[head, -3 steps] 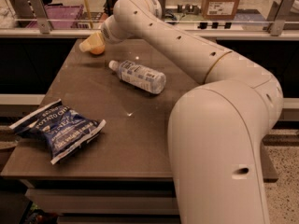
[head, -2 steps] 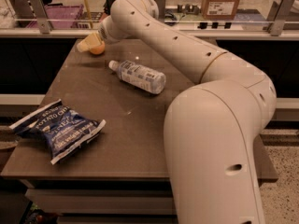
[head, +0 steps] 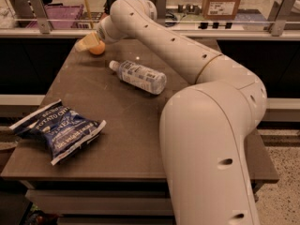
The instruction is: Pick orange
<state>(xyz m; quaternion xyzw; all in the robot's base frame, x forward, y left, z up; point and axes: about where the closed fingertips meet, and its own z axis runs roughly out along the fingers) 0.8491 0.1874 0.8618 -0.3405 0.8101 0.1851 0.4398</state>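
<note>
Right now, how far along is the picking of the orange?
Done: the reach; the gripper is at the orange, at the far left corner of the table. Not yet begun: the grasp; the gripper is still wide open. Left: the lift; the orange looks to rest on the table.

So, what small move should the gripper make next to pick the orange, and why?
Probably ease the gripper slightly further over the orange before grasping. It sits right at the fruit near the far left corner of the table, and the bottle lies apart, so nothing blocks it.
</note>
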